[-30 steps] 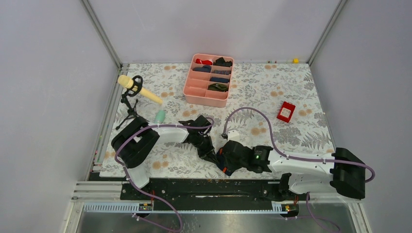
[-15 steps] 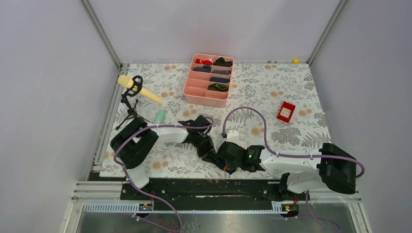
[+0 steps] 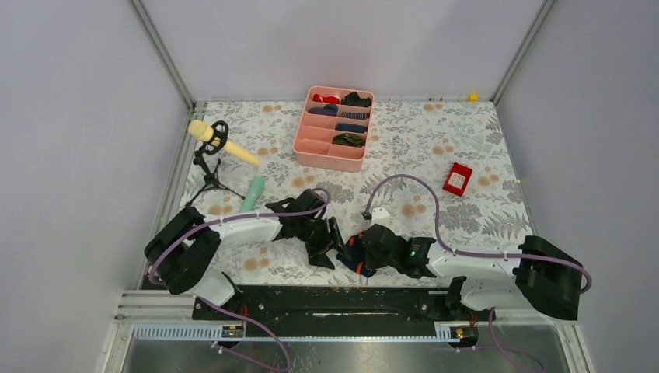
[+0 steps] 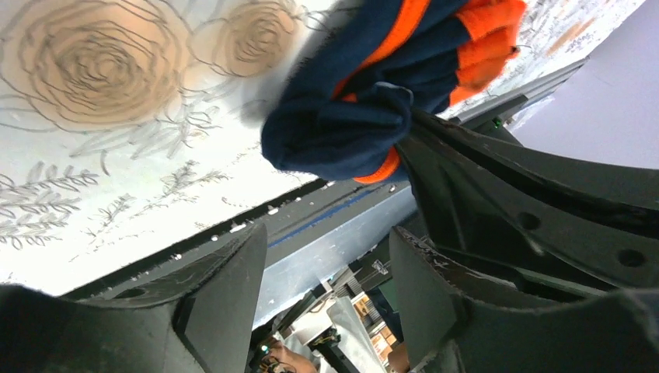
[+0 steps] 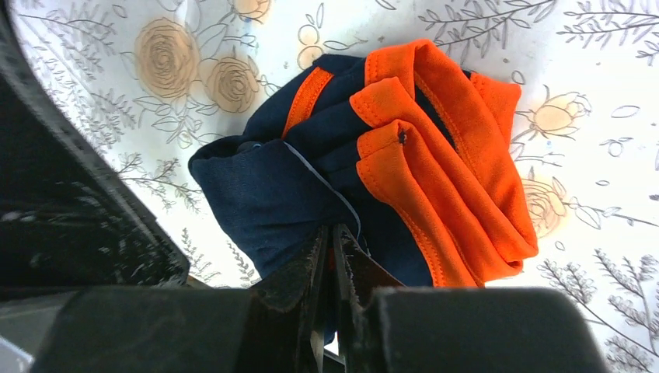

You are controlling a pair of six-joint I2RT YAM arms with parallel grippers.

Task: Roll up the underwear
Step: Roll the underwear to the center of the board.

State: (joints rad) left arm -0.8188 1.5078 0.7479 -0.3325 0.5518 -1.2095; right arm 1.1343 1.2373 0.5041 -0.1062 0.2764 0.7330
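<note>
Clamped shut with the right gripper (image 5: 330, 241) on a navy fold of the underwear (image 5: 295, 186), bunched in a lump just beyond the grip on the flowered table cover (image 5: 591, 116) near the front edge, orange waistband (image 5: 443, 155) doubled over to one side. Spread open and empty at the left gripper (image 4: 325, 249), the lump ahead of the gap, apart from both fingers (image 4: 225, 303), too crumpled to show a long axis. Likely best approached by the free left arm, just beside the bundle.
</note>
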